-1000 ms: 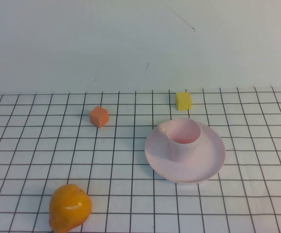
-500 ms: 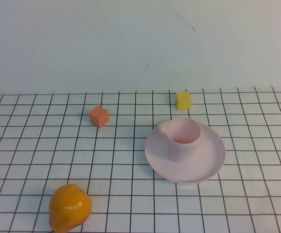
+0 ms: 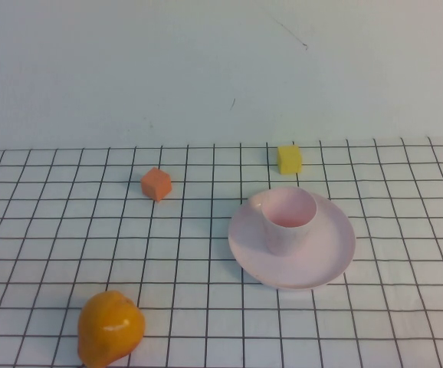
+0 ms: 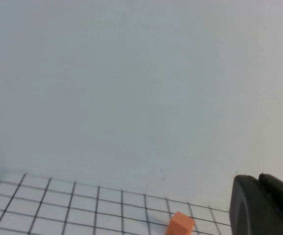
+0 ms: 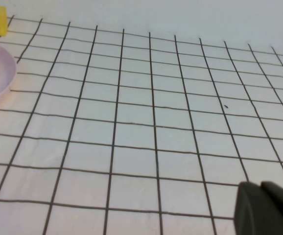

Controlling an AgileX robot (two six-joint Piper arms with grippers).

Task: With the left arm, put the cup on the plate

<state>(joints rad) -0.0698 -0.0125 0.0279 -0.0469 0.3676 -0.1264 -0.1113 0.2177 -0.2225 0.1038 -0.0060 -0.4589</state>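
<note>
On the plate (image 3: pixel 325 257) my cup (image 3: pixel 288 220) stands upright, well clear of my left gripper (image 4: pixel 264 205) and right gripper (image 5: pixel 266 209), both withdrawn; both are shut.

left end effector (image 4: pixel 264 205) black, right end effector (image 5: pixel 265 209) black

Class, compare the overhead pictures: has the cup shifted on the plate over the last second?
No. The cup sits at the same spot on the plate, equally far from the yellow cube. Neither the left gripper nor the right gripper is near.
</note>
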